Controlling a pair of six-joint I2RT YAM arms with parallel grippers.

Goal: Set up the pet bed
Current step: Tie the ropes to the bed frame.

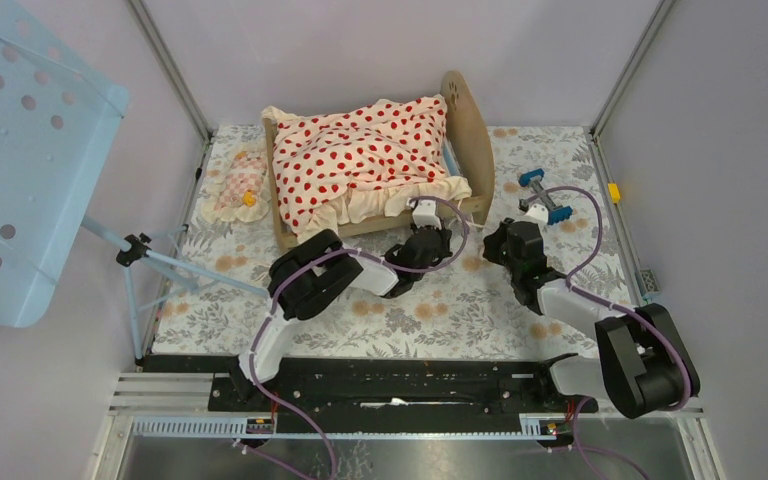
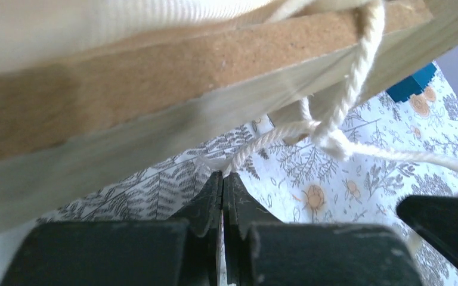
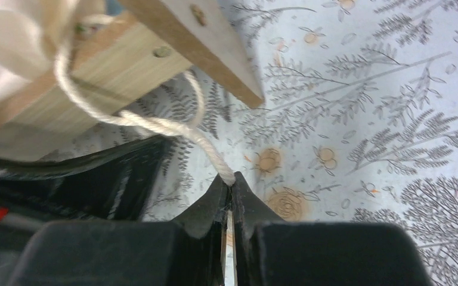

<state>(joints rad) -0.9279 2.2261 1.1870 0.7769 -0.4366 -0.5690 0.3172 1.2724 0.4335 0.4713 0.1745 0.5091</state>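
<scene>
Since the pet bed (image 1: 465,120), back-middle on the table (image 1: 440,310), looks like light stiff wood under a floppy blanket (image 1: 360,150), I've got left fingers (image 2: 212,196) and right fingers (image 3: 214,199) both pinched shut on its limp cord (image 3: 149,124) at the near corner.

one pet bed (image 1: 470,130), one blanket (image 1: 360,150), one pillow (image 1: 232,188)

A robotics lab cell: bare grey walls, aluminium frame posts (image 1: 172,68), robot arms (image 1: 305,285) bolted to a black base plate (image 1: 400,385) at the near edge.
</scene>
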